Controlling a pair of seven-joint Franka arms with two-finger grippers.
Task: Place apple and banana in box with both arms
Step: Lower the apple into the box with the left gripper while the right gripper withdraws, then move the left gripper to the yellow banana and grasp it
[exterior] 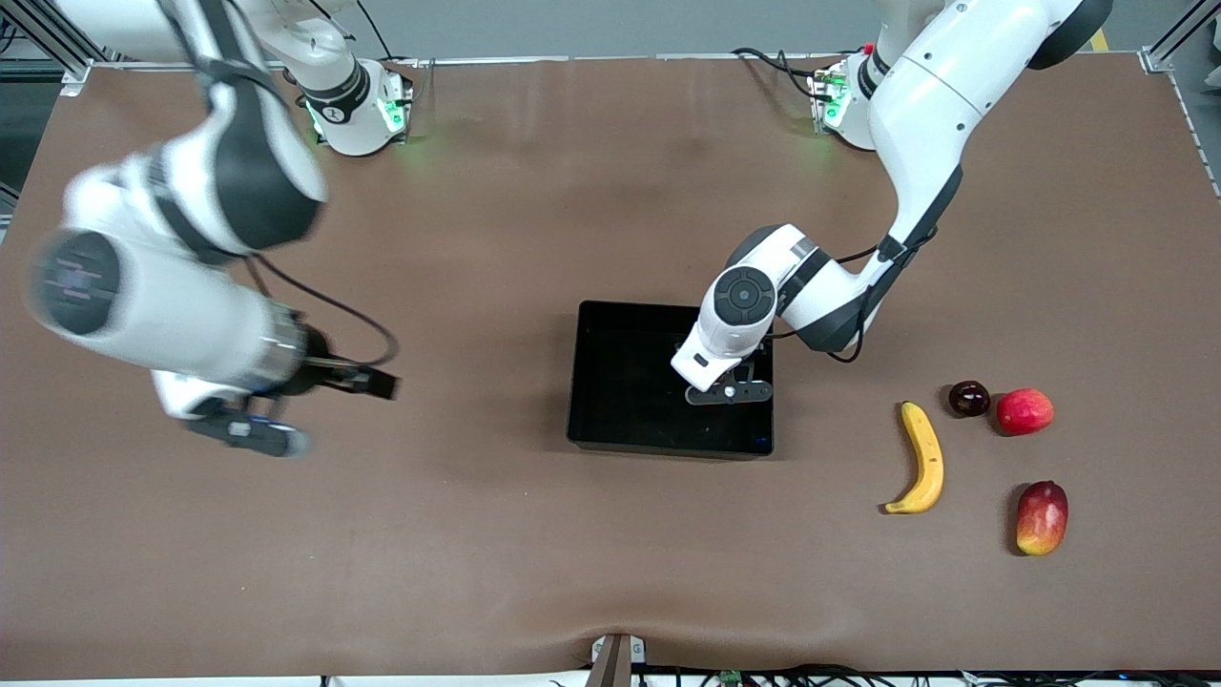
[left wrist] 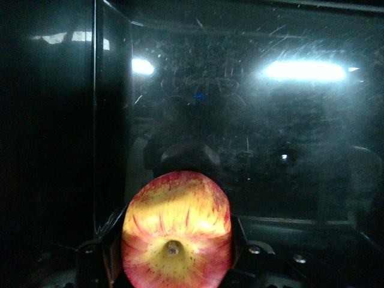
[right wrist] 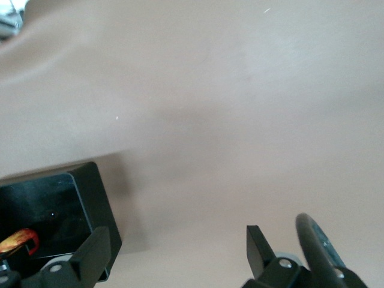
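My left gripper (exterior: pixel 730 389) is shut on the apple (left wrist: pixel 177 231), red with yellow streaks and a yellowish stem dimple. It holds the apple low inside the black box (exterior: pixel 620 382), near the wall toward the left arm's end. In the front view the arm's hand hides the apple. The box's scratched floor (left wrist: pixel 258 150) fills the left wrist view. The banana (exterior: pixel 923 460) lies on the table toward the left arm's end, outside the box. My right gripper (exterior: pixel 250 429) is open and empty over bare table toward the right arm's end. It also shows in the right wrist view (right wrist: pixel 177 246), with a corner of the box (right wrist: pixel 90 198) beside it.
A dark round fruit (exterior: pixel 968 398) and a pinkish-red round fruit (exterior: pixel 1024 411) lie beside the banana's farther tip. A red-and-yellow mango-like fruit (exterior: pixel 1042 516) lies nearer the front camera. The brown table (exterior: pixel 477 534) is bare round the box.
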